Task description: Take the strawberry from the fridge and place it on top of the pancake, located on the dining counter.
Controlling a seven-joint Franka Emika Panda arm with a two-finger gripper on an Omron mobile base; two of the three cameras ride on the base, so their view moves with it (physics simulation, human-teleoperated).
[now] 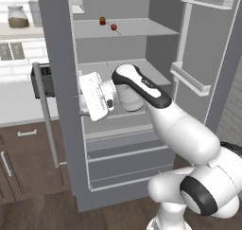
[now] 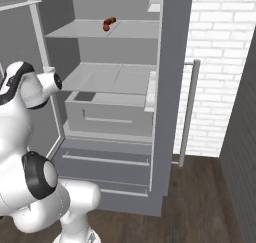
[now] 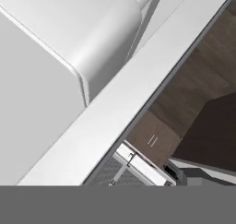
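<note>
Fridge [image 1: 123,144] shelf holds roundish strawberry [image 1: 114,27], axis unclear.

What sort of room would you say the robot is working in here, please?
Most likely a home kitchen: a tall matte grey fridge stands open with shelves and drawers, dark brown cabinets run under a white worktop, and a glass storage jar sits against white tiles.
</note>
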